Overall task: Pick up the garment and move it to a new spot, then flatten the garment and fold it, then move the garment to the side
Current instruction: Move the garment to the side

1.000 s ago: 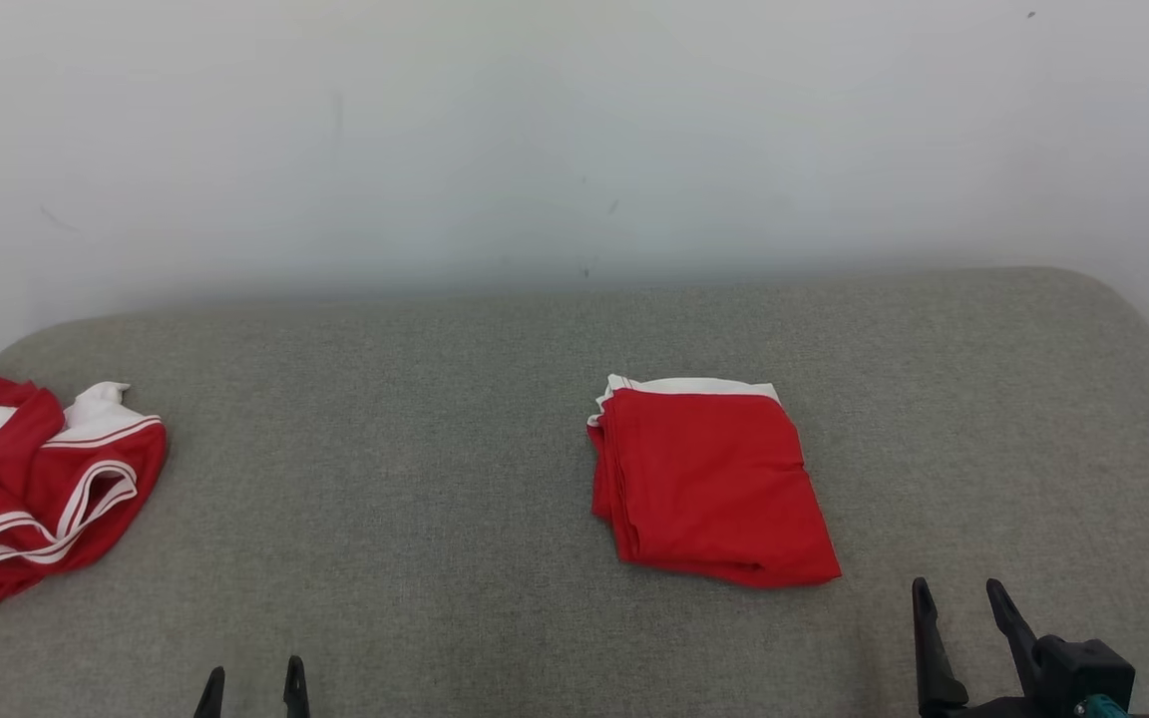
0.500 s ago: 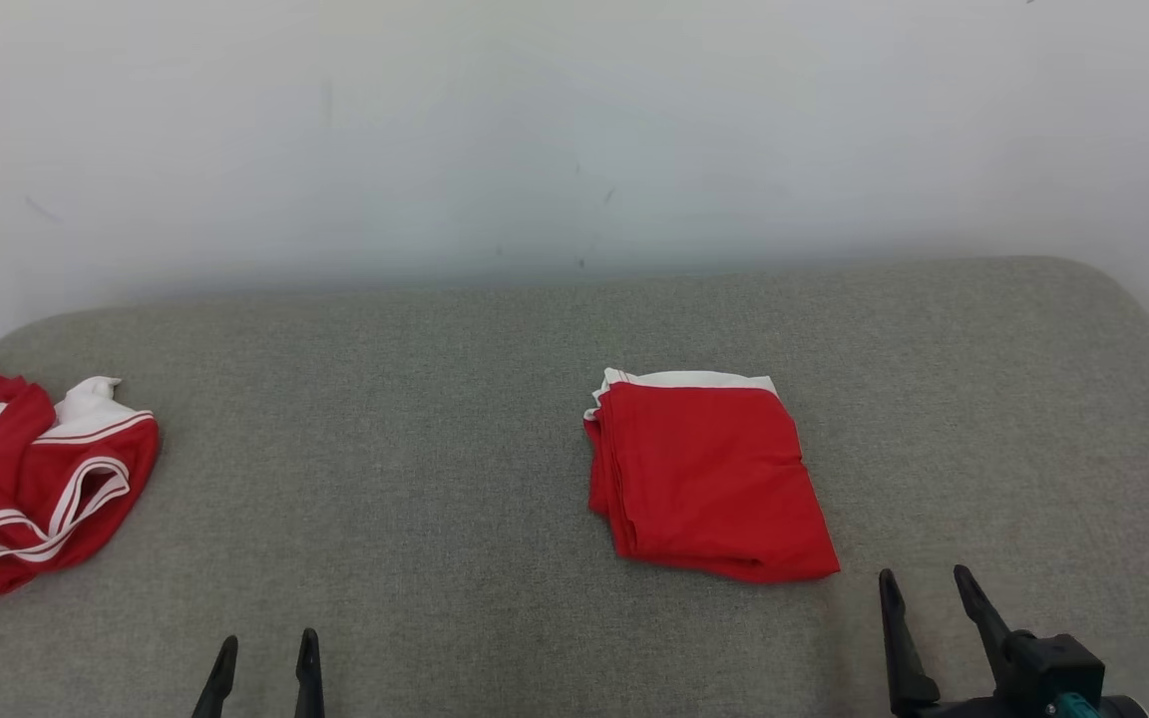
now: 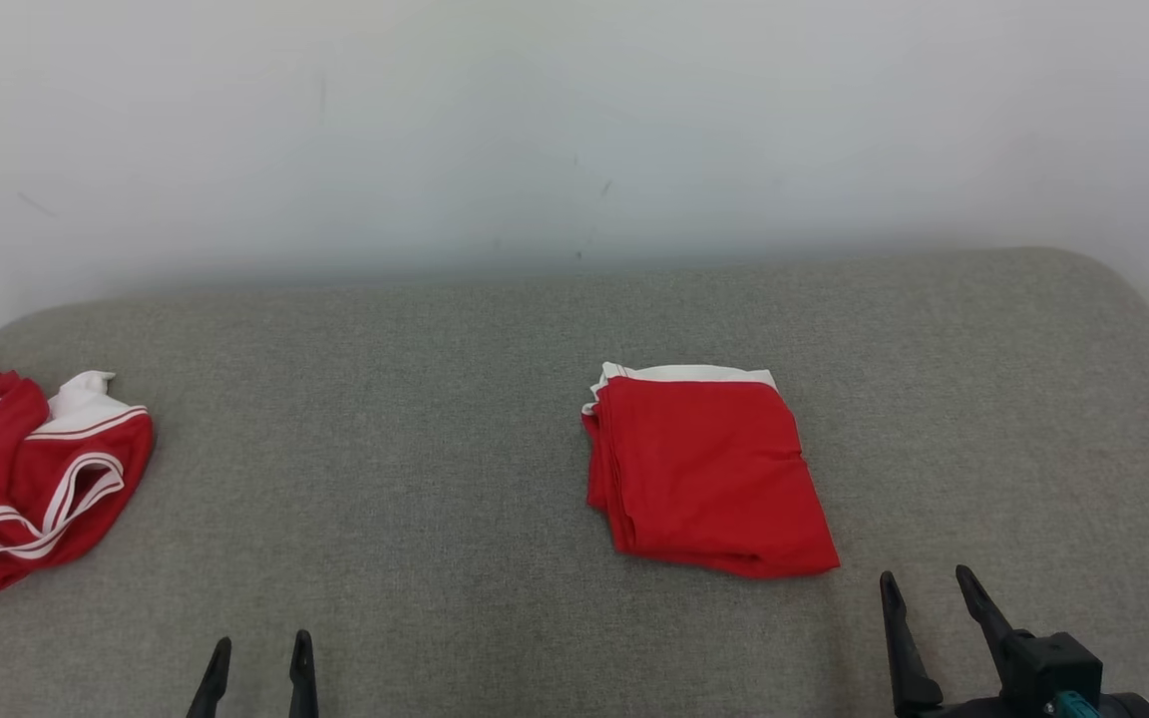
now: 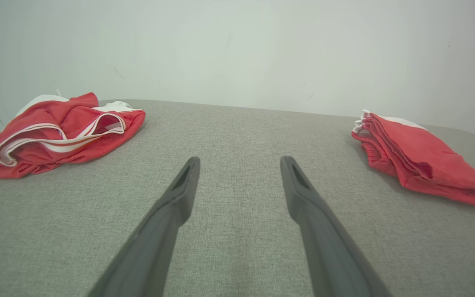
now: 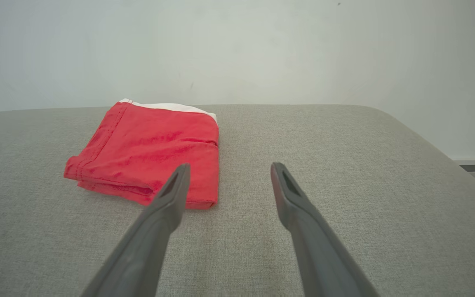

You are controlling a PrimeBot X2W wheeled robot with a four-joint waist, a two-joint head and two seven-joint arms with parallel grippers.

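Your left gripper [image 3: 262,639] and right gripper [image 3: 924,573] both have their fingers spread wide and hold nothing, low over the grey padded surface [image 3: 415,449]. Just ahead and to the left of your right gripper, the folded red garment [image 3: 709,474] lies flat, its white edge on the far side. Far off to the left of your left gripper lies a crumpled red-and-white garment [image 3: 26,479]. A pale wall [image 3: 574,120] stands beyond.

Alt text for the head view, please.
A folded red garment lies right of centre on a grey padded surface, with a crumpled red-and-white garment at its left edge. The left gripper and right gripper stand open and empty at the bottom.
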